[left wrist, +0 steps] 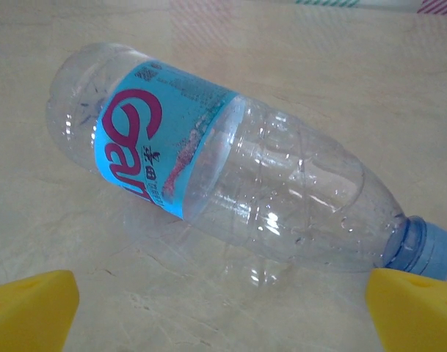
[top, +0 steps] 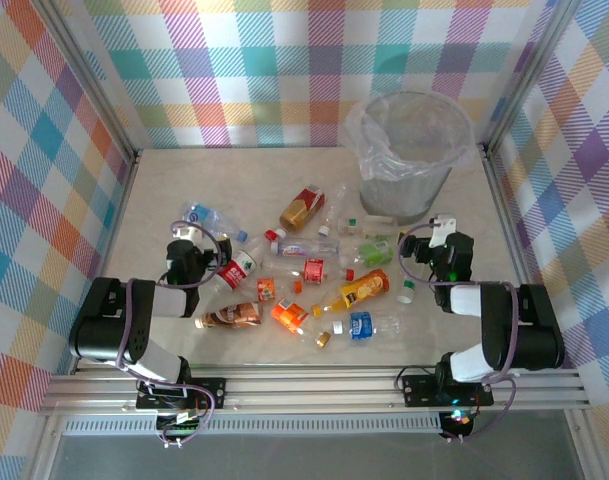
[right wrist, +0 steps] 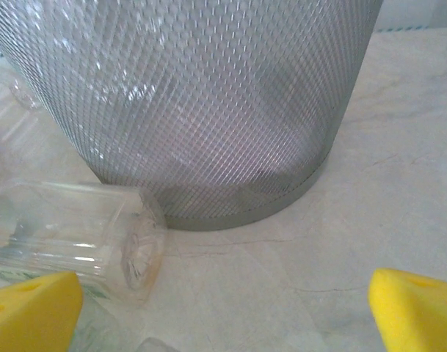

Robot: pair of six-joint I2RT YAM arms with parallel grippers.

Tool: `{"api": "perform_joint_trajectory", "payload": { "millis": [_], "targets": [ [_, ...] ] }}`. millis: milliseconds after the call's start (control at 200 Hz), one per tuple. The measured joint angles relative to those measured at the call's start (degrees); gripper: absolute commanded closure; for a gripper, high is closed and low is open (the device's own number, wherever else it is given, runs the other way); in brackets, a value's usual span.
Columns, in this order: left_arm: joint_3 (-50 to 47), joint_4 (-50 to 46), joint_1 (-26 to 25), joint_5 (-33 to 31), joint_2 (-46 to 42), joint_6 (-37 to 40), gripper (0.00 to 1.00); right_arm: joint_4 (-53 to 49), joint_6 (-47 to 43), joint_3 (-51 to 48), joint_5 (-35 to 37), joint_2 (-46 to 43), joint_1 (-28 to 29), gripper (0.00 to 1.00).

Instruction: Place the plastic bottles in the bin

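Left gripper (left wrist: 223, 315) jaws spread wide, nothing held, above clear blue-labelled, blue-capped plastic bottle (left wrist: 238, 183) lying on side; pick step in hand, likely; next: lower, straddle body, squeeze. Right gripper (right wrist: 223, 312) likewise spread, nothing held, facing tall grey translucent lined bin (right wrist: 208, 110); other bottles (top: 367, 288) scattered on beige table (top: 159, 180); bin far right. Cap end cut off at frame edge; bin contents unreadable.

- The bin (top: 406, 185) stands far right on the tabletop (top: 184, 180).
- The plastic bottles (top: 366, 290) lie scattered before it, leftward.
- One bottle (right wrist: 69, 231) lies beside its base.
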Motion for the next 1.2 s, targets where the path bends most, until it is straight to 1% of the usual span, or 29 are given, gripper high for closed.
{"api": "perform_joint_trajectory", "payload": {
  "millis": [140,275,425,540,680,795,930,1000,1200],
  "targets": [
    [0.0,-1.7,0.0,-0.3,-4.4,-0.1,0.00,-1.2,0.5,-0.2,0.6,-5.1,0.0,0.00],
    [0.2,-5.9,0.0,-1.3,-9.1,-0.8,0.00,-5.6,1.8,-0.2,1.1,-9.9,0.0,0.00],
    [3.2,-16.4,-0.7,-4.6,-15.7,-2.9,0.00,-14.4,4.5,-0.1,2.8,-16.8,0.0,0.00],
    [7.9,-24.4,-2.7,-6.9,-20.9,-5.3,0.00,-21.9,7.4,0.7,4.2,-22.9,0.0,0.00],
    [15.0,-32.6,-5.6,-7.8,-22.6,-8.5,0.00,-31.5,12.2,4.6,5.4,-27.8,0.0,0.00],
    [19.4,-38.3,-8.3,-7.3,-22.9,-10.9,0.00,-38.2,15.9,7.5,6.2,-29.4,0.2,0.00],
    [24.1,-45.0,-10.4,-4.5,-22.7,-13.2,0.00,-47.5,20.3,11.3,9.9,-29.4,1.6,0.00],
    [27.6,-48.7,-11.3,-1.5,-22.1,-14.0,0.00,-51.9,22.4,13.2,11.7,-29.4,2.7,0.00],
    [38.4,-57.2,-12.5,12.6,-19.0,-14.5,0.00,-62.0,26.5,17.0,12.8,-29.5,5.2,0.00]
  ]
}}
